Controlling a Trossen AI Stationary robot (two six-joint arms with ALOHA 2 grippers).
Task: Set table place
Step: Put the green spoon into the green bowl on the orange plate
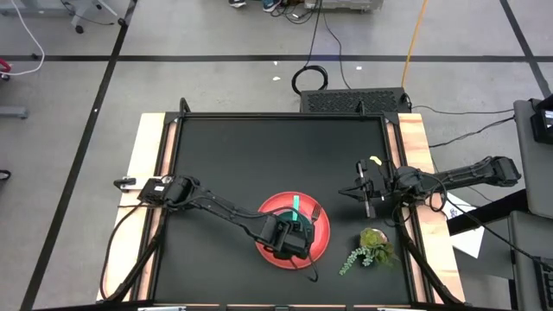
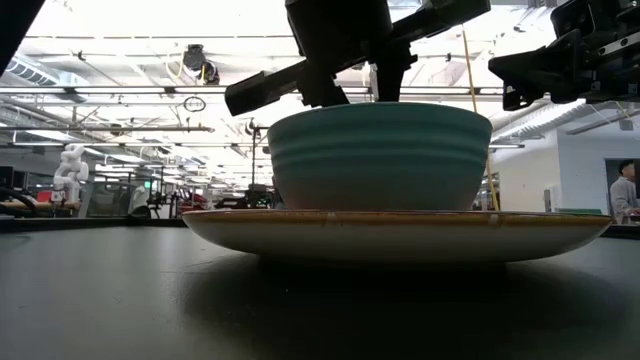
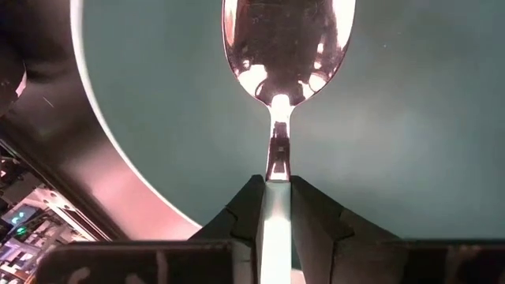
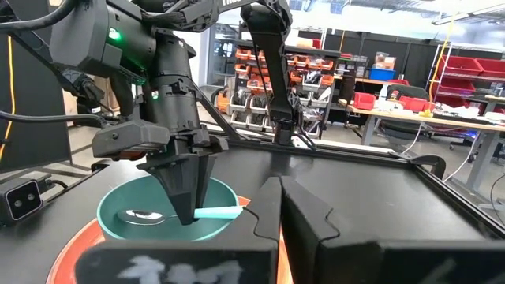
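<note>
A round red plate (image 1: 321, 233) lies on the black table (image 1: 233, 155), and a green bowl (image 2: 380, 155) stands on the plate (image 2: 400, 230). My left gripper (image 1: 292, 238) points down into the bowl (image 4: 118, 209) and is shut on a teal-handled spoon (image 4: 146, 214). The spoon's teal handle (image 1: 295, 206) sticks out toward the far edge. My right gripper (image 1: 367, 203) hangs shut and empty to the plate's right, above the table (image 4: 280, 189). I cannot make out the fork. My left gripper pinches the spoon's handle (image 3: 274, 170) between its two fingers, just behind the neck. The fingers (image 4: 183, 189) come from above, pointing down, and lie across the spoon. The spoon lies about level inside the green bowl, its shiny end (image 3: 288, 39) over the bowl's floor.
A leafy green plant sprig (image 1: 371, 248) lies near the table's right front, close to the plate. Pale wooden strips (image 1: 147, 164) run along both side edges. A person (image 2: 625, 190) stands in the room beyond the table.
</note>
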